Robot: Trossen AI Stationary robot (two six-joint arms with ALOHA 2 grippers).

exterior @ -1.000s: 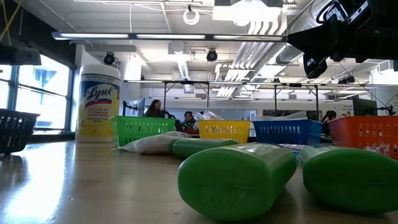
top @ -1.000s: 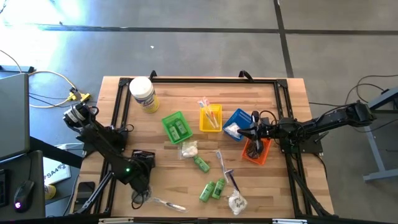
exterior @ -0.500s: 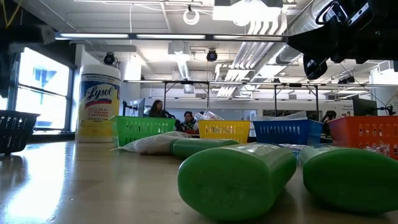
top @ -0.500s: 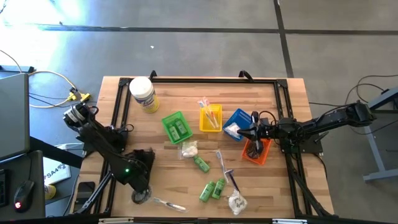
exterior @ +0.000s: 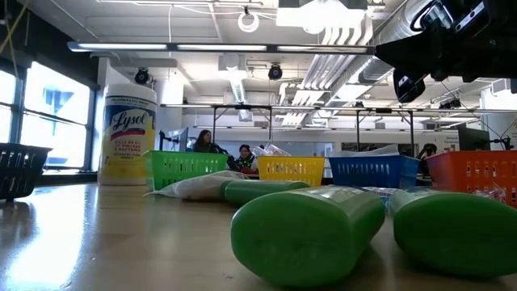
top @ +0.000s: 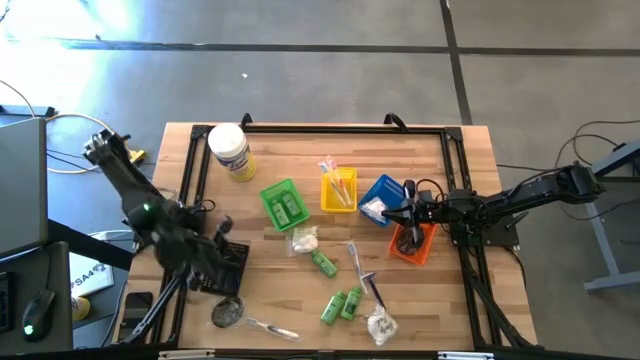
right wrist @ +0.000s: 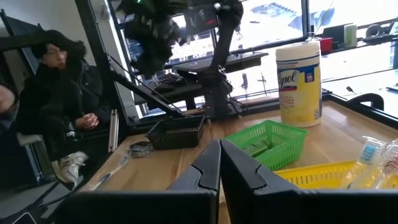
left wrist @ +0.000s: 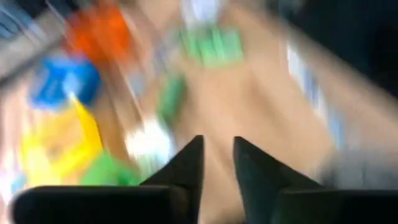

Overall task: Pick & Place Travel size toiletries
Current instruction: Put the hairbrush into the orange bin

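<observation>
By the table's (top: pixel 455 150) left edge, near the black tray (top: pixel 240 265), hold the left claw (left wrist: pixel 217 149) a little apart and empty. Close it and lift away from the dark sachet (top: pixel 228 313). Leave the right claw (right wrist: pixel 219 148) pressed together over the blue tray (top: pixel 426 250).

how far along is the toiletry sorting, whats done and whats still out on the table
Partly done. The green tray holds green tubes, the yellow tray wrapped toothbrushes, and the blue tray and orange tray hold items too. Nothing shows in either gripper: the left gripper is by the black tray, the right gripper is shut over the blue tray. Left out: three green tubes, white packets, a dark sachet and wrapped pieces.
</observation>
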